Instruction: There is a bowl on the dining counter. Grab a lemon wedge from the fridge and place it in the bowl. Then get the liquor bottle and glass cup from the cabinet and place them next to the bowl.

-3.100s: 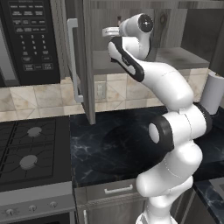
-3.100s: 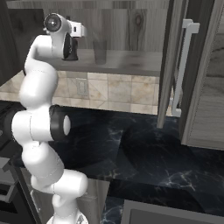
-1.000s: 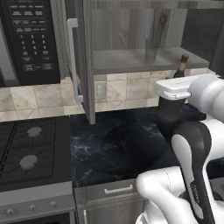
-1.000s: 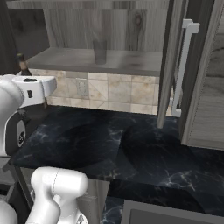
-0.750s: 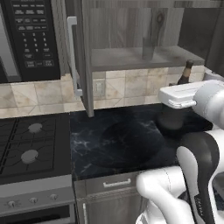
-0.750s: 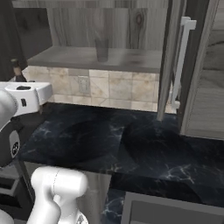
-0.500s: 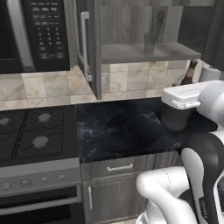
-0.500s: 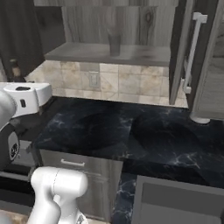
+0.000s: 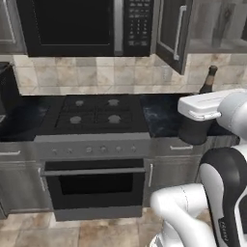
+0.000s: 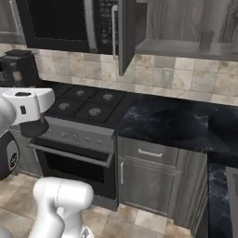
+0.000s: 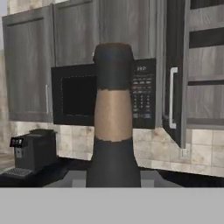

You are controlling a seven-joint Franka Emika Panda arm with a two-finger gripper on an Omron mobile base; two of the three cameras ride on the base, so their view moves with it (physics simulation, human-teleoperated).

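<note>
1. Arm folded in close to the base: white wrist block sits level, forearm bends back down to the body. Claw (image 9: 204, 102) points ahead, beyond the wrist block in the left base view.
2. Claw is part closed around the liquor bottle (image 11: 113, 122). Bottle stands upright across the claw axis, neck and brownish stopper straight up from it; neck (image 9: 209, 80) pokes out above the wrist in the left base view. Fingertips themselves are hidden behind the bottle body in the hand view.
3. Ahead of the claw, past the bottle: black microwave (image 11: 78, 94). Cabinet (image 11: 175, 74) with door open is right of it, silver bar handle facing in. Coffee machine (image 11: 33, 151) low and left on the black tabletop (image 11: 52, 168).
4. Glass cup (image 10: 206, 41) is on the open cabinet shelf, well apart from the claw, up and far to the side in the right base view.
5. Versus half a second ago: both base views have swung, so the base moved, not the things. Stove (image 9: 99, 112) and oven (image 9: 91, 185) now sit mid-frame in the left base view; the cabinet has gone to the upper right corner.
6. Arm pose relative to the base looks unchanged; grip on the bottle is the same.
</note>
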